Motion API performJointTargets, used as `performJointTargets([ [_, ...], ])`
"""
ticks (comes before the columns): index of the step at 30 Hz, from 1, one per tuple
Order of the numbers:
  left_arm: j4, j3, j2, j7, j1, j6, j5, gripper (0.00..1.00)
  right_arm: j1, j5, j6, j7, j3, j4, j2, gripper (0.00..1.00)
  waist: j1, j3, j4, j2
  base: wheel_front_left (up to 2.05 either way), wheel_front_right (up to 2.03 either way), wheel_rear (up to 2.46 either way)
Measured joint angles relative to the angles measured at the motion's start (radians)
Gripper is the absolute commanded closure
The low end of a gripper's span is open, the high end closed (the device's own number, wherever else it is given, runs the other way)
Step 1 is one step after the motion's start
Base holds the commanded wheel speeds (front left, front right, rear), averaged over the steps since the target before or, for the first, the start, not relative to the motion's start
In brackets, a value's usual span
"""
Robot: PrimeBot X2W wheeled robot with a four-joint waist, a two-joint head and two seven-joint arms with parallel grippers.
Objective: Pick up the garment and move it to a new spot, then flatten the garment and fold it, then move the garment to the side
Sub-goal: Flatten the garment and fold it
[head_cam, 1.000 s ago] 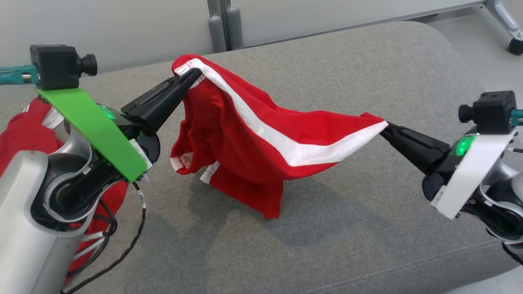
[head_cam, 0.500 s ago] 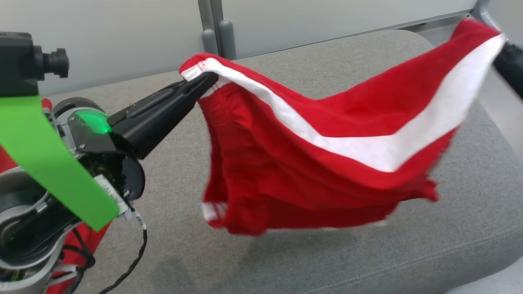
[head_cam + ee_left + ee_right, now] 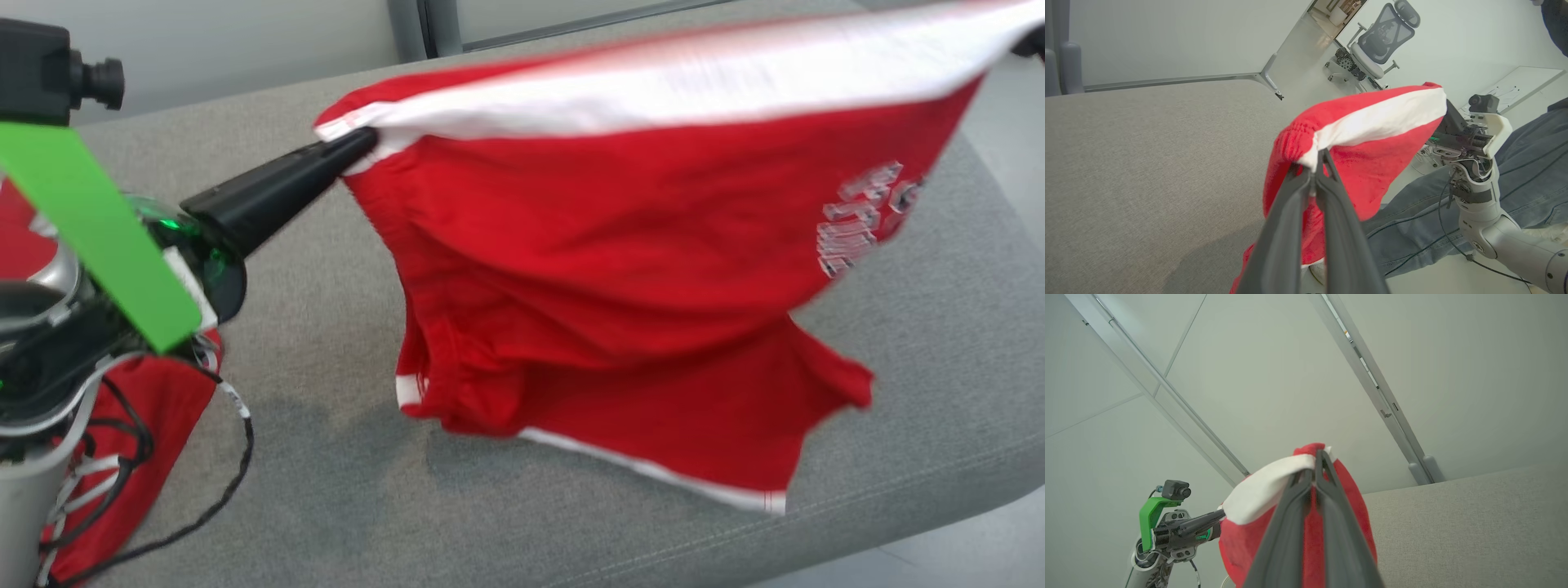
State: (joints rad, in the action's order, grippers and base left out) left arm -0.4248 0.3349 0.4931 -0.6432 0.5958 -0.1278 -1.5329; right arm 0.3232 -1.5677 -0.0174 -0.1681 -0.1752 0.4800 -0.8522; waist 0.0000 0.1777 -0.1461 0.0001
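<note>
The garment (image 3: 620, 269) is a pair of red shorts with a white side stripe and white print, blurred. It hangs spread wide over the grey cushion (image 3: 326, 490). My left gripper (image 3: 363, 143) is shut on the stripe's left end, and in the left wrist view the left gripper (image 3: 1316, 165) pinches the white band. My right gripper (image 3: 1030, 39), at the top right corner, is shut on the stripe's other end, at the leg hem, high up. In the right wrist view the right gripper (image 3: 1315, 459) clamps the stripe of the garment (image 3: 1347, 522). Whether the lower hem touches the cushion I cannot tell.
A second red cloth (image 3: 155, 400) lies on the cushion under my left arm, with a black cable (image 3: 237, 465) beside it. In the left wrist view a person's jeans-clad legs (image 3: 1527, 163) are beyond the cushion's edge, and an office chair (image 3: 1376, 45) stands farther off.
My right gripper has swung up and to the right, pulling the white side stripe taut. The garment has gone from a slack bunch to a spread sheet. The head camera has also shifted.
</note>
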Motion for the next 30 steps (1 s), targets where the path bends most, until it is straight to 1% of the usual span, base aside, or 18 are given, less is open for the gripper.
performJointTargets([
  [2,0.124,0.013,-0.001,0.0,0.007,0.0,0.022,1.0,0.054,-0.018,-0.04,0.005,-0.032,-0.053,0.069,1.0,0.0,0.025,0.005,0.0,0.0,0.0,0.0],
  [4,0.238,0.033,-0.017,0.005,0.033,0.0,0.074,1.0,0.137,0.003,-0.093,0.019,-0.058,-0.119,0.125,1.0,0.0,0.051,0.011,-0.0001,0.0,0.0,0.0],
  [5,0.282,0.036,-0.04,0.025,0.064,0.0,0.105,1.0,0.188,0.021,-0.119,0.034,-0.06,-0.153,0.153,1.0,0.0,0.063,0.014,0.0,0.0,0.0,0.0],
  [6,0.309,0.046,-0.063,0.047,0.112,0.0,0.153,1.0,0.25,0.043,-0.134,0.057,-0.057,-0.189,0.187,1.0,0.0,0.077,0.018,-0.0001,0.0,0.0,0.0],
  [9,0.328,0.053,-0.146,0.168,0.325,0.001,0.334,1.0,0.456,0.108,-0.142,0.161,-0.013,-0.271,0.289,1.0,0.0001,0.116,0.03,0.0,0.0,0.0,0.0],
  [10,0.327,0.04,-0.2,0.259,0.457,0.001,0.42,1.0,0.589,0.142,-0.132,0.214,0.003,-0.291,0.332,1.0,0.0001,0.143,0.039,0.0,0.0,0.0,0.0],
  [11,0.325,0.036,-0.222,0.292,0.506,0.001,0.451,1.0,0.653,0.173,-0.131,0.24,0.006,-0.298,0.347,1.0,0.0,0.157,0.043,0.0,0.0,0.0,0.0],
  [13,0.326,0.021,-0.253,0.356,0.56,0.002,0.487,1.0,0.749,0.222,-0.123,0.266,-0.007,-0.31,0.359,1.0,0.0001,0.185,0.049,0.0,0.0,0.0,0.0],
  [15,0.326,0.04,-0.244,0.383,0.571,0.029,0.531,1.0,0.779,0.257,-0.115,0.282,-0.03,-0.33,0.367,1.0,0.0001,0.213,0.053,-0.0001,0.0,0.0,0.0],
  [17,0.337,0.076,-0.235,0.409,0.546,0.059,0.556,1.0,0.751,0.296,-0.115,0.282,-0.084,-0.341,0.371,1.0,0.0001,0.243,0.055,0.0,0.0,0.0,0.0],
  [18,0.354,0.102,-0.22,0.42,0.512,0.088,0.572,1.0,0.718,0.308,-0.115,0.283,-0.114,-0.348,0.377,1.0,0.0001,0.256,0.056,0.0,0.0,0.0,0.0],
  [20,0.402,0.126,-0.206,0.471,0.379,0.123,0.584,1.0,0.61,0.323,-0.115,0.284,-0.188,-0.381,0.397,1.0,0.0001,0.283,0.055,0.0,0.0,0.0,0.0],
  [22,0.47,0.128,-0.194,0.52,0.206,0.129,0.587,1.0,0.46,0.322,-0.115,0.3,-0.24,-0.443,0.444,1.0,0.0003,0.302,0.051,-0.0001,0.0,0.0,0.0],
  [23,0.5,0.133,-0.187,0.535,0.123,0.131,0.585,1.0,0.384,0.328,-0.115,0.3,-0.27,-0.468,0.451,1.0,0.0004,0.307,0.046,-0.0001,0.0,0.0,0.0],
  [25,0.557,0.143,-0.188,0.584,-0.013,0.137,0.579,1.0,0.242,0.326,-0.115,0.327,-0.283,-0.521,0.462,1.0,0.0003,0.311,0.035,0.0,0.0,0.0,0.0],
  [27,0.599,0.158,-0.192,0.619,-0.109,0.155,0.564,1.0,0.134,0.328,-0.114,0.346,-0.3,-0.569,0.456,1.0,0.0002,0.306,0.026,0.0,0.0,0.0,0.0],
  [30,0.62,0.134,-0.21,0.697,-0.178,0.164,0.544,1.0,0.039,0.337,-0.087,0.372,-0.326,-0.621,0.463,1.0,0.0,0.289,0.02,0.0,0.0,0.0,0.0],
])
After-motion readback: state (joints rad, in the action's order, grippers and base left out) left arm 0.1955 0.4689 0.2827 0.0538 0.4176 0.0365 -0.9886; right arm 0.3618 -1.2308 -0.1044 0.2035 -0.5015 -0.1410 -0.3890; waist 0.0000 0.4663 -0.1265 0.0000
